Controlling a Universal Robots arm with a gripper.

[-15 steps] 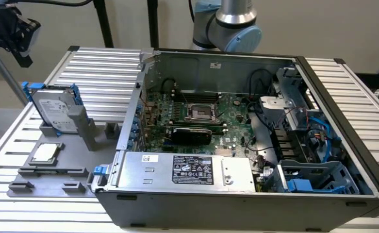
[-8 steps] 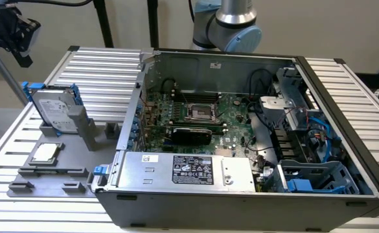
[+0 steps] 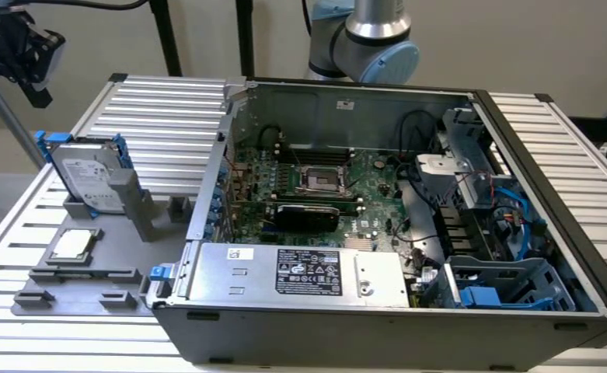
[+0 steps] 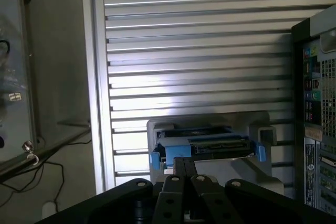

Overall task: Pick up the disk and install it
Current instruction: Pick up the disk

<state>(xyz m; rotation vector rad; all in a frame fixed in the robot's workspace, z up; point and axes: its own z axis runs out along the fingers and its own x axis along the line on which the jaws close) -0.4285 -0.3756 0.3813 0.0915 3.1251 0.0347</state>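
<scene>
The disk [image 3: 88, 172] is a silver-grey drive with a white label in a bright blue frame. It stands on edge in a grey holder at the exterior view's left, beside the open computer case [image 3: 345, 105]. My gripper [image 3: 38, 95] hangs high above and further to the left of it, well clear. In the wrist view the disk [image 4: 202, 144] shows edge-on in its holder just beyond my gripper [image 4: 184, 164]. The black fingers are pressed together and shut on nothing.
A small square CPU chip [image 3: 72, 244] lies on the grey fixture plate [image 3: 85, 299] in front of the disk. Inside the case are a silver power supply [image 3: 303, 272], the motherboard [image 3: 324, 183] and a blue drive cage [image 3: 505, 287]. A ribbed aluminium table [image 3: 169, 101] carries everything.
</scene>
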